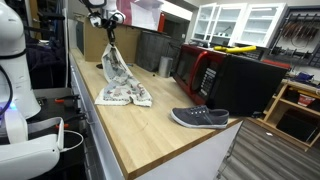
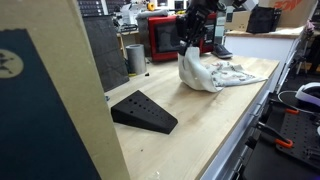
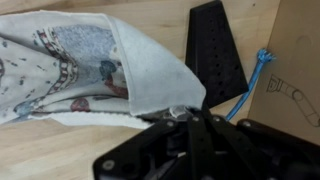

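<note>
On counter (image 1: 150, 135): cloth (image 1: 122, 85) lay mid-length, top corner pinched under gripper (image 1: 109, 32); shoe (image 1: 200, 118) sat toward counter's end, microwave (image 1: 200, 68) behind it; wedge block (image 2: 143, 111) lay apart from cloth.

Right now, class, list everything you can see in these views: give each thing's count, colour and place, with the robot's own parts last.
cloth: one, white with a coloured print, on the table, one end lifted
shoe: one, grey, near the table's edge
wedge block: one, black, on the table, apart from the cloth
can: one, silver, beside the microwave
microwave: one, red, at the table's far side
table: one, light wood
gripper: one, black, shut on the cloth's raised end
</note>
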